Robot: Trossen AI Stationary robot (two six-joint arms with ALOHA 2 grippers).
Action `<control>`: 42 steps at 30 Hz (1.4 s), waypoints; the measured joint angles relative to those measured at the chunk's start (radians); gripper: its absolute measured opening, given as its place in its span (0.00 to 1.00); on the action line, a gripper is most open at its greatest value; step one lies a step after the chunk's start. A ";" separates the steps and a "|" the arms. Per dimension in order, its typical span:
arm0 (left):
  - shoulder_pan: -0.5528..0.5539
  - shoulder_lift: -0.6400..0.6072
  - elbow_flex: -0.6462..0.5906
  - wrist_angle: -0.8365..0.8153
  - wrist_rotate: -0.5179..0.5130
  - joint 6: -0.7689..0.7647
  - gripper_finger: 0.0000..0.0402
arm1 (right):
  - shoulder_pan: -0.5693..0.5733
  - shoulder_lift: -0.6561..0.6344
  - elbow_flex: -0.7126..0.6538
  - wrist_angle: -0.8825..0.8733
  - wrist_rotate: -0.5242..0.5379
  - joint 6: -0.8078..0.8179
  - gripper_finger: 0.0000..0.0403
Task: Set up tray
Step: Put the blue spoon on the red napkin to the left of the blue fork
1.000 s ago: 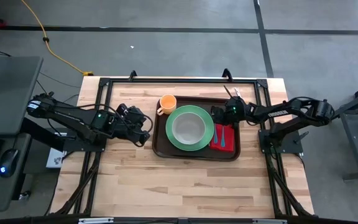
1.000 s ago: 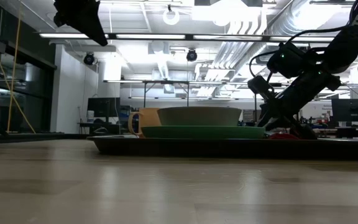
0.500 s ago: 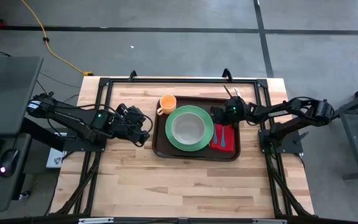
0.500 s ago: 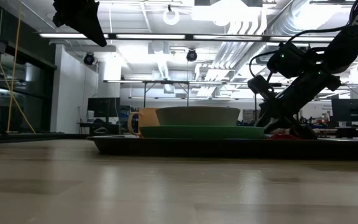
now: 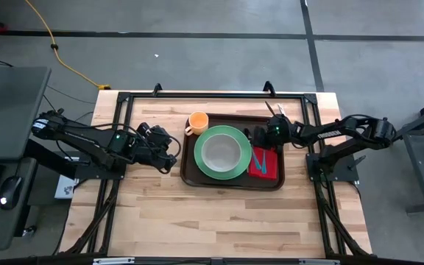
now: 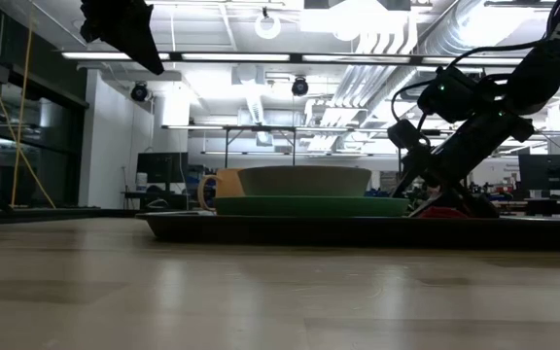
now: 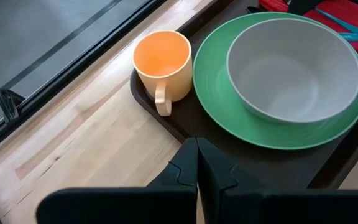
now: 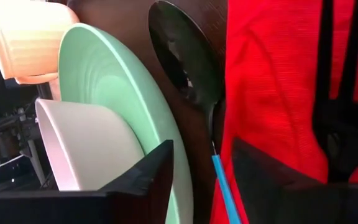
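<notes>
- As seen from the high view, the tray [image 5: 232, 180] lies on the wooden table [image 5: 219, 217], near its far-centre area between the 2 arms.
- On the tray, the green plate [image 5: 226, 152] sits at the middle, with the grey bowl [image 5: 222, 151] resting on it.
- At the far-left corner of the tray stands the orange mug [image 5: 198, 122], upright, just beside the plate rim.
- On the right part of the tray lies the red napkin [image 5: 266, 163], just beside the plate.
- A spoon [image 8: 188, 56] with a dark bowl and a blue handle lies on the tray between the plate and the napkin, its handle along the napkin edge.
- A dark fork [image 8: 340, 74] lies on the napkin.
- The right gripper [image 5: 256, 138] is low over the tray, at the far end of the napkin. Its fingers stand apart, one on each side of the spoon handle, gripping nothing.
- The left gripper [image 5: 171, 151] hangs above the table just left of the tray. Its fingers are pressed together and hold nothing.
</notes>
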 joint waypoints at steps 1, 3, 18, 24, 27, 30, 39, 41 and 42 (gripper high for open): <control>0.000 0.000 0.000 0.000 0.000 0.000 0.08 | 0.000 0.000 0.000 0.001 0.000 0.001 0.36; 0.000 0.000 0.000 -0.002 0.000 0.000 0.08 | 0.000 0.000 0.000 0.003 0.001 0.012 0.38; 0.000 0.000 0.000 -0.014 0.011 0.000 0.08 | -0.004 0.000 0.000 0.200 0.045 0.072 0.40; 0.000 0.000 0.000 -0.022 0.026 -0.001 0.08 | -0.038 0.000 0.000 0.245 0.053 0.042 0.39; 0.000 0.000 0.000 -0.022 0.030 -0.003 0.08 | -0.053 0.000 0.000 0.314 0.045 0.001 0.39; 0.000 0.000 0.000 -0.022 0.032 -0.009 0.08 | -0.070 0.000 0.000 0.399 0.002 -0.042 0.40; 0.000 0.000 0.000 -0.022 0.048 -0.049 0.08 | -0.107 0.000 0.000 0.611 -0.013 -0.095 0.40; 0.000 0.000 0.000 -0.021 0.050 -0.069 0.08 | -0.112 0.000 0.000 0.633 -0.008 -0.127 0.39; 0.000 0.000 0.000 -0.022 0.053 -0.079 0.08 | -0.114 0.000 0.000 0.640 0.000 -0.147 0.39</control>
